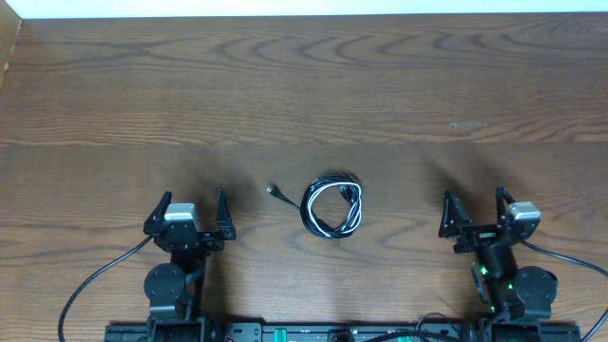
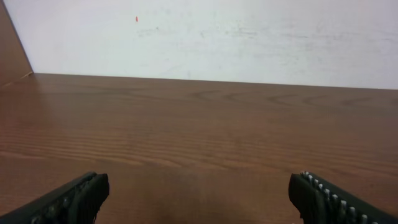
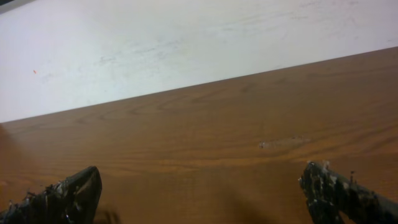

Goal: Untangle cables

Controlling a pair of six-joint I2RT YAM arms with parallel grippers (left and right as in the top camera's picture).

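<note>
The cables (image 1: pixel 332 206) lie as a small black and white coil on the wooden table (image 1: pixel 304 95), with one loose plug end (image 1: pixel 274 191) sticking out to the left. My left gripper (image 1: pixel 193 206) is open and empty to the left of the coil. My right gripper (image 1: pixel 473 206) is open and empty to the right of it. Both grippers sit apart from the cables. In the left wrist view the open fingers (image 2: pixel 199 196) frame bare wood, and so do the fingers in the right wrist view (image 3: pixel 202 196). The cables are out of both wrist views.
Thick black leads (image 1: pixel 95 280) run from the arm bases at the near edge. A white wall (image 2: pixel 205 37) stands beyond the table's far edge. A small pale scuff (image 1: pixel 465 124) marks the wood at the right.
</note>
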